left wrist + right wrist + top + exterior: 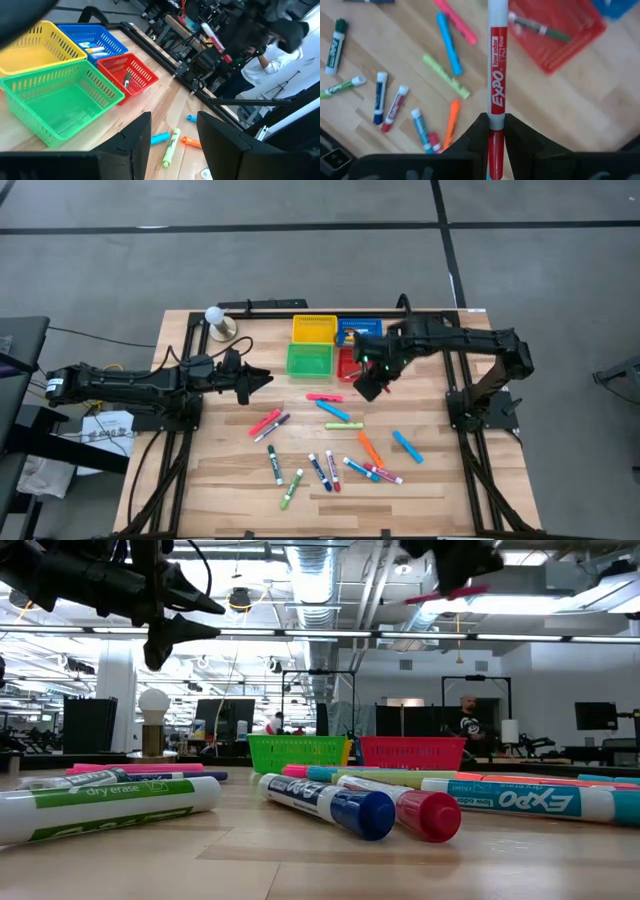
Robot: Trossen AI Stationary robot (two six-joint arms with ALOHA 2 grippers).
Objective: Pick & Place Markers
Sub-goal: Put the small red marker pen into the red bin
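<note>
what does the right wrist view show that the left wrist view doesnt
Only the right wrist view shows some of the loose markers on the wood such as a dark blue one.

Only the left wrist view shows the green basket, yellow basket and the open left pincer.

Both show the red basket with a marker inside.

Free room: bare table (470,480) along the near edge. Obstacles: 4 baskets (312,360) clustered at the far centre; scattered markers (335,412) across the middle; a lamp (217,321) at the far left.
</note>
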